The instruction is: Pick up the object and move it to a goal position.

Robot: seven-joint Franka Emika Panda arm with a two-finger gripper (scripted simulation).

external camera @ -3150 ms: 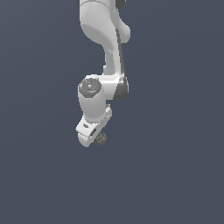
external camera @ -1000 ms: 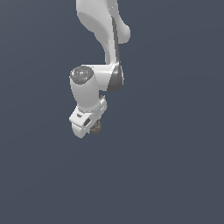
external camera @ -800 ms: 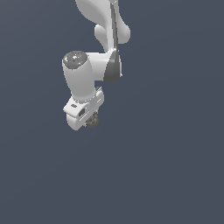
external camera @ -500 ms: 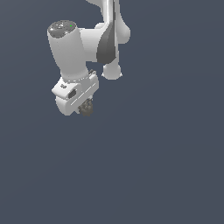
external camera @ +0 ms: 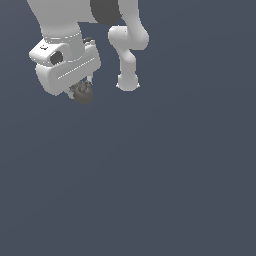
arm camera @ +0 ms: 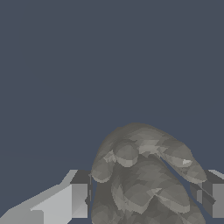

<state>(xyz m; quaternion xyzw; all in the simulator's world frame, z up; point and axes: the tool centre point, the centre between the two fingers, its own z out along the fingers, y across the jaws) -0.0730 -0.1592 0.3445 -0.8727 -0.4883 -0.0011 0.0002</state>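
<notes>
The object point(external camera: 82, 92) is a small bumpy, mottled grey-brown ball. It hangs under my white gripper point(external camera: 80, 91) at the upper part of the exterior view's left. In the wrist view the object point(arm camera: 144, 175) fills the space between my two fingers point(arm camera: 76, 199), which press on it from both sides. The gripper is shut on the object and holds it in the air, apart from any surface. The fingertips are mostly hidden behind the hand in the exterior view.
A plain dark blue-grey background fills both views. The arm's white links point(external camera: 127, 50) rise behind the gripper toward the top of the exterior view. No marker or other object shows.
The gripper has carried the object upward and toward the exterior view's left, and it now appears much larger, closer to the camera. The object stays in the grip.
</notes>
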